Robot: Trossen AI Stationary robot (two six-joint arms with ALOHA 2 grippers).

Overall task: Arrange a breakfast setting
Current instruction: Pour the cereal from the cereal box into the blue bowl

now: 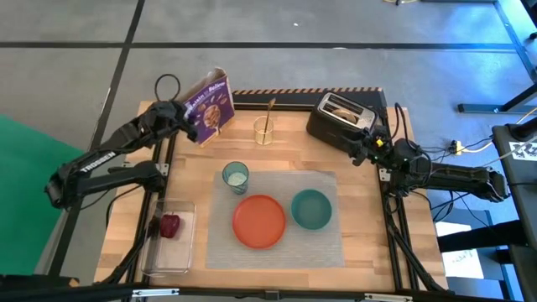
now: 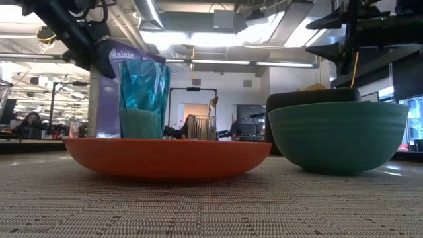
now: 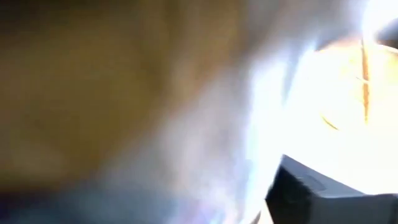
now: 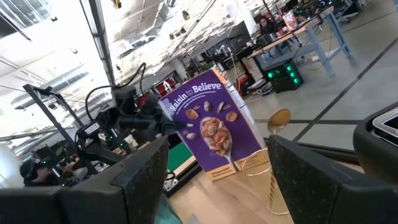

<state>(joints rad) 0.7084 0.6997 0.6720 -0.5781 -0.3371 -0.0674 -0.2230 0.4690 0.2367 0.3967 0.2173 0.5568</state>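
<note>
The left gripper (image 1: 186, 116) squeezes the tilted purple cereal box (image 1: 208, 107) near the table's back edge, likely to pour. The right gripper (image 4: 214, 180) waits open by the black toaster (image 1: 342, 117).

A purple cereal box (image 1: 208, 109) stands tilted at the bench's (image 1: 369, 252) far left. A black toaster (image 1: 340, 119) sits at the far right, a gold wire holder (image 1: 265, 132) between them. A clear tray (image 1: 170, 239) lies near left.
</note>
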